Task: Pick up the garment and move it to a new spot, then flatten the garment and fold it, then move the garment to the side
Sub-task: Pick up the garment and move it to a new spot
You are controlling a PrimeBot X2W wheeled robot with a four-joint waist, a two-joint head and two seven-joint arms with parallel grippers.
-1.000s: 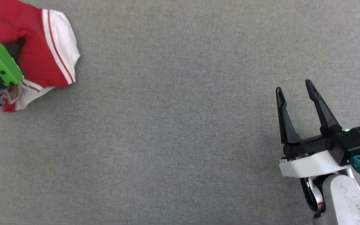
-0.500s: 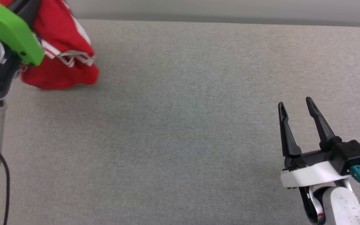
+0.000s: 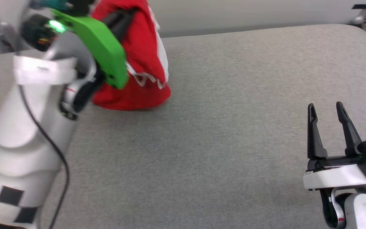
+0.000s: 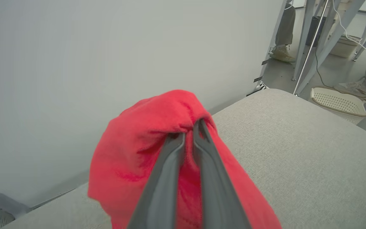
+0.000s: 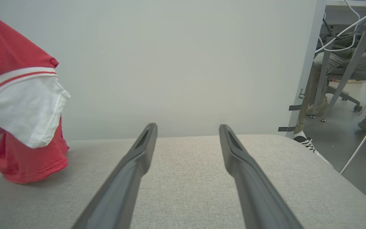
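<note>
The garment (image 3: 140,54), red with a white sleeve (image 5: 24,105) and striped trim, hangs bunched from my left gripper (image 4: 190,128), which is shut on a fold of its red cloth. The garment's lower end (image 3: 132,98) rests on the grey table (image 3: 221,133) at the far left. The print is hidden in the folds. My right gripper (image 3: 325,106) stands open over the table's right side, well away from the garment, with nothing between its fingers (image 5: 138,159).
A pale wall runs behind the table's far edge. Past the table's right end are metal desk legs (image 4: 310,47), a white basket (image 4: 340,101) on the floor, a person's shoes (image 4: 281,54) and a seated person (image 5: 357,63).
My left gripper has lifted the garment from a flat heap so that it hangs upright. The head view has shifted too, showing the far edge and wall. My right gripper stays open.
</note>
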